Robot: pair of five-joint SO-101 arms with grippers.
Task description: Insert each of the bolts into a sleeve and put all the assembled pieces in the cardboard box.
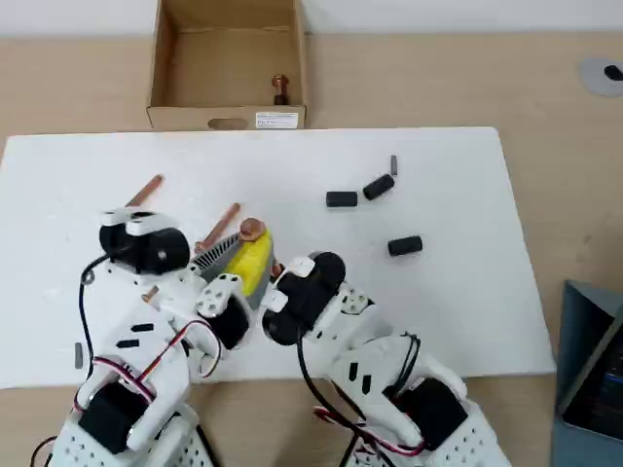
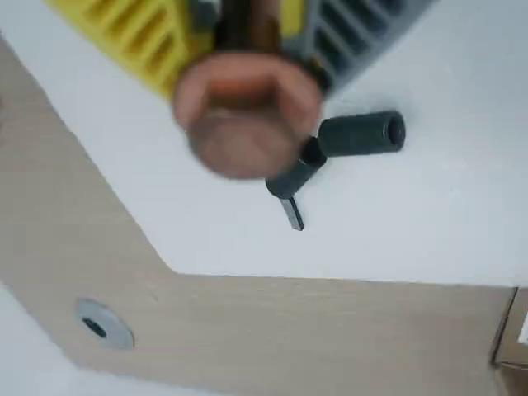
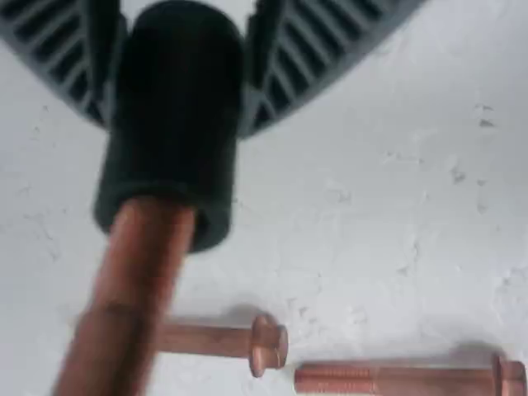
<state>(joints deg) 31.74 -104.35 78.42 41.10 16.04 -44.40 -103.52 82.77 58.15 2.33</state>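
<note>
Right wrist view has the right end effector (image 3: 177,41) clamped on a black sleeve (image 3: 169,132), whose open mouth meets the tip of a copper bolt (image 3: 132,297). The left end effector (image 2: 247,29) grips that bolt near its head, between yellow and grey fingers. Shaft and bore lie nearly on one line above the white mat (image 1: 467,321). Seating the bolt probably needs a straight push along that axis. The cardboard box (image 1: 161,68) sits well apart, beyond the mat's far edge.
</note>
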